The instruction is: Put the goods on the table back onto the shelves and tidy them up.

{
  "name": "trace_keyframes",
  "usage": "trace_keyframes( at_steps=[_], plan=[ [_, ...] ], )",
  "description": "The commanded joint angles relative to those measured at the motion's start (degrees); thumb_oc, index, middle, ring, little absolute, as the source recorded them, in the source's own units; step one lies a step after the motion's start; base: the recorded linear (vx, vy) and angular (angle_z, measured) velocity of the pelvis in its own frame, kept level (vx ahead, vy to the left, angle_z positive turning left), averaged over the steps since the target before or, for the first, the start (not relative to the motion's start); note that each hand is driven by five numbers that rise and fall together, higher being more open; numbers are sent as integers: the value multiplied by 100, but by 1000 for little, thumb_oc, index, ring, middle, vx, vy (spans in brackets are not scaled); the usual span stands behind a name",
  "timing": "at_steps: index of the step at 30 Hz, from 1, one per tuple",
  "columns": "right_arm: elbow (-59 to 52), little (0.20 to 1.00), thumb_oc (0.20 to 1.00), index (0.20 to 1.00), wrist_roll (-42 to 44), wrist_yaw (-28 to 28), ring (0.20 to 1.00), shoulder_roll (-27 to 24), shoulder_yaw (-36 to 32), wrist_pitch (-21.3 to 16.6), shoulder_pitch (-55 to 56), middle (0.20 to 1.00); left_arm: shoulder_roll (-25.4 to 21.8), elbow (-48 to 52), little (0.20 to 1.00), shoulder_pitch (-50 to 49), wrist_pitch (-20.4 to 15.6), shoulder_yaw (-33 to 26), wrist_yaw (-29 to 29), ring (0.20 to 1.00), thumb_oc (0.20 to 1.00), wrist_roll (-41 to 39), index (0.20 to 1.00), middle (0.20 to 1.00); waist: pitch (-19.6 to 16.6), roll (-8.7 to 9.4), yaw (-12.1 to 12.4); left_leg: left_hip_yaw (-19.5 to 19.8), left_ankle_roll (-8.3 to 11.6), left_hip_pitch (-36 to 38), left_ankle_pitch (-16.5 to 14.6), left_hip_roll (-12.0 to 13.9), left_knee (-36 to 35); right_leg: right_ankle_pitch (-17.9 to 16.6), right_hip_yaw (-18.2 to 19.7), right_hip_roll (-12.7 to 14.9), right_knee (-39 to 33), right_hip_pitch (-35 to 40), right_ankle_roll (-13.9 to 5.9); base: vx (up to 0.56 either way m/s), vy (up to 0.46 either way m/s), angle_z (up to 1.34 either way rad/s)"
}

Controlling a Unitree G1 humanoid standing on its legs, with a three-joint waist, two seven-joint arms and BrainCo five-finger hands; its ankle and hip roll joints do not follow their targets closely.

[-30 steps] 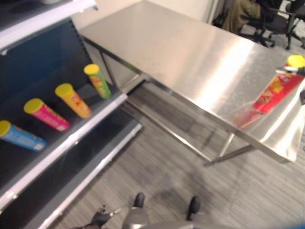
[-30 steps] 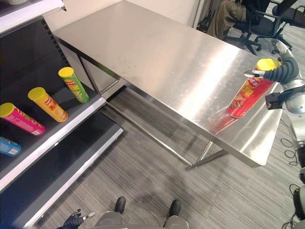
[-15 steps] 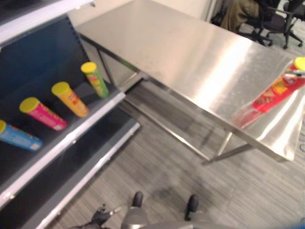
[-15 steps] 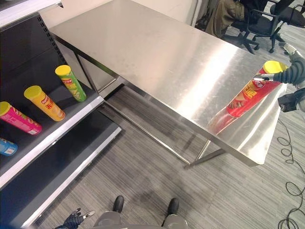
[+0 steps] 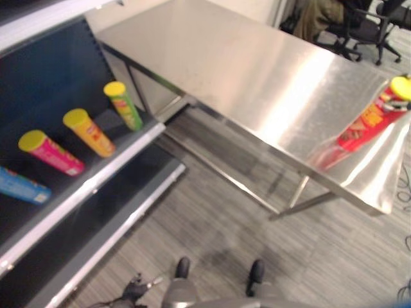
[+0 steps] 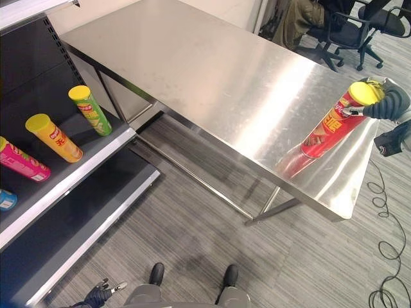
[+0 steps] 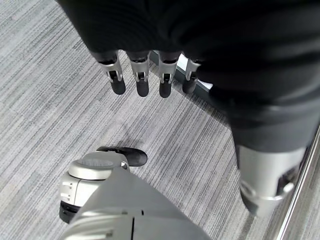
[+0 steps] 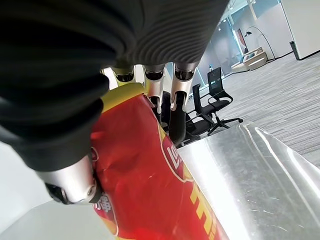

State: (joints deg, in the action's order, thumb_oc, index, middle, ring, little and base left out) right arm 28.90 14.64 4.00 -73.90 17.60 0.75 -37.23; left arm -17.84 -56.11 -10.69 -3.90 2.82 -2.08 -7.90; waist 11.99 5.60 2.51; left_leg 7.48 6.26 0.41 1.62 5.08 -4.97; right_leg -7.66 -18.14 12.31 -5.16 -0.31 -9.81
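Stretching diagonally across the upper half of the head camera's scene, a bare stainless-steel table [image 6: 212,70] stands on a grey striped carpet floor [image 6: 212,250]. To the robot's left is a dark shelf unit [image 6: 70,192] with white front edges. Four yellow-capped cans sit in a row on one shelf, all leaning the same way: a green can [image 6: 88,110] nearest the table, then an orange-yellow can [image 6: 54,137], a pink can [image 6: 19,162], and a blue can [image 5: 22,186] farthest off. Black office chairs [image 6: 359,25] stand beyond the table's far side, one with a seated person [image 6: 302,19] in tan trousers.

Near the table's right-hand end, a red can [image 6: 334,125] with a yellow lid stands tilted, its base on the tabletop. The right hand [image 6: 384,102] is curled around its upper part, fingers [image 8: 176,107] wrapping the red label in the right wrist view.

The left hand [image 7: 150,70] hangs low above the carpet, its fingers straight, apart and holding nothing.
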Motion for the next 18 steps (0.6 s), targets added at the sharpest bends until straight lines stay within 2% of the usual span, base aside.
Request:
trace_keyframes(
  at_steps=[1, 3, 7, 8, 12, 15, 18],
  plan=[
    [35, 200, 200, 200, -75, -95, 200, 2, 352, -37, -302, 200, -346, -68, 1000, 157, -77, 272, -22, 1000, 1000, -172, 1000, 1000, -79, 176, 158, -221, 1, -125, -337, 93, 67, 679, -264, 129, 204, 392, -205, 0, 0, 0],
    [-9, 200, 200, 200, -47, -125, 200, 29, 242, -51, -212, 200, -339, -69, 1000, 162, -74, 258, -31, 1000, 1000, -178, 1000, 1000, -81, 173, 157, -221, 2, -128, -335, 92, 72, 681, -268, 132, 206, 395, -205, 0, 0, 0],
    [-816, 200, 200, 200, 628, -348, 200, 363, -820, -487, 563, 200, -247, -26, 1000, 197, -109, 80, -81, 1000, 1000, -279, 1000, 1000, -116, 131, 134, -211, -3, -102, -358, 86, 78, 706, -269, 137, 219, 413, -213, 0, 0, 0],
    [-841, 200, 200, 200, 625, -348, 200, 365, -886, -484, 633, 200, -262, -25, 1000, 201, -108, 95, -81, 1000, 1000, -279, 1000, 1000, -113, 139, 152, -210, -3, -100, -360, 87, 79, 708, -270, 137, 220, 416, -212, 0, 0, 0],
    [-1732, 200, 200, 200, 1005, -869, 200, 890, -2293, -1102, 1030, 200, -203, 74, 1000, 151, -185, -156, -104, 1000, 1000, -336, 1000, 1000, -190, 42, 233, -232, -25, -30, -407, 97, 72, 742, -313, 158, 245, 476, -237, 1, -30, -1],
    [-1927, 200, 200, 200, 1030, -973, 200, 968, -2505, -1183, 1048, 200, -214, 62, 1000, 147, -190, -190, -107, 1000, 1000, -352, 1000, 1000, -220, 34, 257, -228, -27, -16, -413, 97, 62, 756, -339, 164, 263, 494, -244, 11, -23, -1],
    [-2526, 200, 200, 200, 1259, -1019, 200, 1090, -2867, -1443, 922, 200, -251, 112, 1000, 147, -204, -230, -98, 1000, 1000, -385, 1000, 1000, -263, -53, 366, -89, 15, -9, -393, 128, 49, 897, -480, 183, 462, 559, -221, 4, -71, 4]
  ],
)
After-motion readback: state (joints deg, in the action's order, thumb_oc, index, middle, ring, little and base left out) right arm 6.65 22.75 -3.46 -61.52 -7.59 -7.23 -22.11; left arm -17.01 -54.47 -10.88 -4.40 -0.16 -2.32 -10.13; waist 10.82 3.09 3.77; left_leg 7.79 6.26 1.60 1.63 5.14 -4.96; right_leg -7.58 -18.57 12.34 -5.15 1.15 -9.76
